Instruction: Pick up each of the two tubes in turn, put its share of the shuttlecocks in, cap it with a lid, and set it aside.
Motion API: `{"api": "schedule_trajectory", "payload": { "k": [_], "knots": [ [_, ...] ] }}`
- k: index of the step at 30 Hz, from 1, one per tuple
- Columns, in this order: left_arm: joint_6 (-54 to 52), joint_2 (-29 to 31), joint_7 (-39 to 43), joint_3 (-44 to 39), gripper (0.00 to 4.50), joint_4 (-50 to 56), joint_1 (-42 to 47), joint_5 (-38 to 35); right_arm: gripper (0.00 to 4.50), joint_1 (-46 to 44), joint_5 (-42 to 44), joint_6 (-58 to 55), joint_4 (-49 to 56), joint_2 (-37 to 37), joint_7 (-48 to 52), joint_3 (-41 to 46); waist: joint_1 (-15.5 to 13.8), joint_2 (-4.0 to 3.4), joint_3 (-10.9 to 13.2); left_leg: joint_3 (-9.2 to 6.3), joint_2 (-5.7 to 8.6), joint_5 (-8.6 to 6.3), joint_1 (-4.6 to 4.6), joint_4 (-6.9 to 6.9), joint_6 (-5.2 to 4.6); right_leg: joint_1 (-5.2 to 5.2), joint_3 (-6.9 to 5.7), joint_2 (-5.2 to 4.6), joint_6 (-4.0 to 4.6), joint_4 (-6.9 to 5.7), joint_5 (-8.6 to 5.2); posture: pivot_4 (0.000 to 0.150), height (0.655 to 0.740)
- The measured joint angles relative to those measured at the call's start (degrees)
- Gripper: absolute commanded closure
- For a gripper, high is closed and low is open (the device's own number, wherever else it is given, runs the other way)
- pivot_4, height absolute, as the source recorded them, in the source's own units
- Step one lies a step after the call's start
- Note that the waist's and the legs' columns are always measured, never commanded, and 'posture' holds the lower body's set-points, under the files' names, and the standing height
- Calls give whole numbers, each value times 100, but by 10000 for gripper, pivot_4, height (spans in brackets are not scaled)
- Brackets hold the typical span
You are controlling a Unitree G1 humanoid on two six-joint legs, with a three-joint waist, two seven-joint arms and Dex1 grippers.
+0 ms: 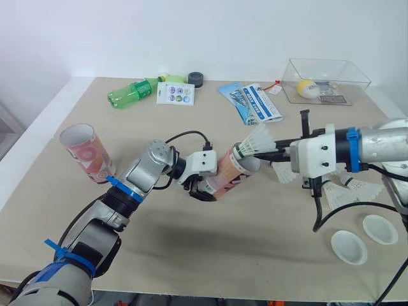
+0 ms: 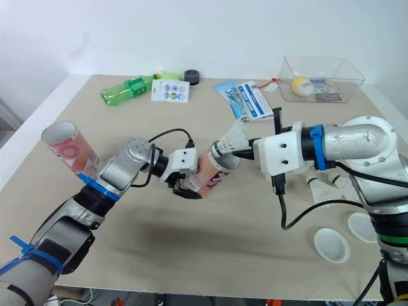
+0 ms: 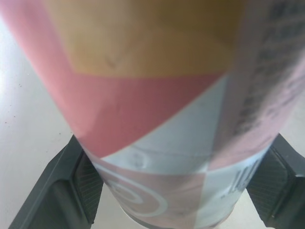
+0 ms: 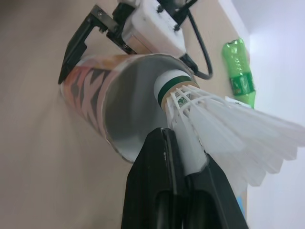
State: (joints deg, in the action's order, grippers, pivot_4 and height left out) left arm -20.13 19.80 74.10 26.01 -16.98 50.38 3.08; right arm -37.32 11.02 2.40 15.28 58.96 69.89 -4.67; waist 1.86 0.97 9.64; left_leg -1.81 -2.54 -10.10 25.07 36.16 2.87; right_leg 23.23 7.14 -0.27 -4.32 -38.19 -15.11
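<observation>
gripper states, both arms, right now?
Left gripper: closed on the tube.
Right gripper: closed on a shuttlecock, cork end at the tube's mouth.

I think this is a lab or a test room, not a home. The beige table (image 1: 210,252) before me stands against a bare white wall (image 1: 127,32), and on it lie unrelated props: a green bottle (image 1: 131,93), a leaflet (image 1: 255,103), a clear plastic box (image 1: 354,76).

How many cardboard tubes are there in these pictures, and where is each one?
2. One tube is held tilted by the left gripper over the middle of the table; the other tube stands on the table at the robot's left.
</observation>
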Motion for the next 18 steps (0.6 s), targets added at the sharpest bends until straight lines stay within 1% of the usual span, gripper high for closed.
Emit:
{"api": "schedule_trajectory", "payload": {
  "k": [3,4,5,6,8,9,12,14,16,17,18],
  "knots": [
    [-25,-16,-70,0,8059,-1,0,-4,13625,-57,132,-220,67,-25,49,11,0,0,0,0,0,0,0,0,0,-1,0,-1,4,0,3,1500,7400],
    [-28,-19,-97,0,8059,-1,0,-3,8192,-57,187,-275,91,-26,58,21,0,0,0,0,0,0,0,0,0,-1,0,-1,4,0,3,1500,7400],
    [-27,-21,-115,2,8059,-1,0,0,4419,-57,301,-410,132,-44,44,62,1,-1,1,0,0,0,0,1,0,0,0,0,5,-1,3,1500,7400],
    [-25,-21,-128,2,8059,-4,0,-1,100,-56,613,-745,193,-120,-49,232,1,-1,1,-1,0,0,0,1,0,0,0,0,7,-3,5,1500,7400],
    [-23,-22,-140,3,8059,-9,0,-1,100,-53,1204,-1420,322,-213,-329,674,0,-1,1,-4,0,0,0,2,0,-1,-1,0,28,-6,17,1500,7400],
    [-21,-17,-151,3,8059,-14,0,-2,100,20,1591,-1996,386,-194,-580,1100,-6,0,1,-5,0,0,1,2,0,-2,-2,0,33,-6,20,1500,7400],
    [-19,7,-160,3,8059,-19,0,-2,100,463,1997,-2849,446,-165,-1079,1814,-10,3,0,-11,1,0,1,5,0,-8,-7,-1,33,-5,20,1500,7400],
    [-18,40,-160,3,8059,-14,-3,-7,100,1096,2191,-3510,486,-396,-1656,2367,-6,6,-1,-13,0,0,0,8,0,-9,-8,1,34,-7,20,1500,7400],
    [-20,55,-161,7,8059,-13,-6,-6,100,2132,2261,-4165,743,-1060,-2516,2886,-15,20,-9,-30,-1,0,0,5,-1,-12,-22,7,41,-10,14,1500,7400],
    [-19,79,-161,3,8059,-13,-6,-16,100,2498,2264,-4381,765,-1309,-2774,2902,-12,16,-7,-30,-2,0,1,6,-1,-9,-21,7,42,-12,14,1500,7400],
    [-14,88,-161,2,8059,-10,-6,-26,100,2996,2265,-4605,886,-1700,-3147,2915,-7,-6,-7,-25,0,0,3,5,-1,-2,-15,7,41,-20,14,1500,7400]
  ]
}}
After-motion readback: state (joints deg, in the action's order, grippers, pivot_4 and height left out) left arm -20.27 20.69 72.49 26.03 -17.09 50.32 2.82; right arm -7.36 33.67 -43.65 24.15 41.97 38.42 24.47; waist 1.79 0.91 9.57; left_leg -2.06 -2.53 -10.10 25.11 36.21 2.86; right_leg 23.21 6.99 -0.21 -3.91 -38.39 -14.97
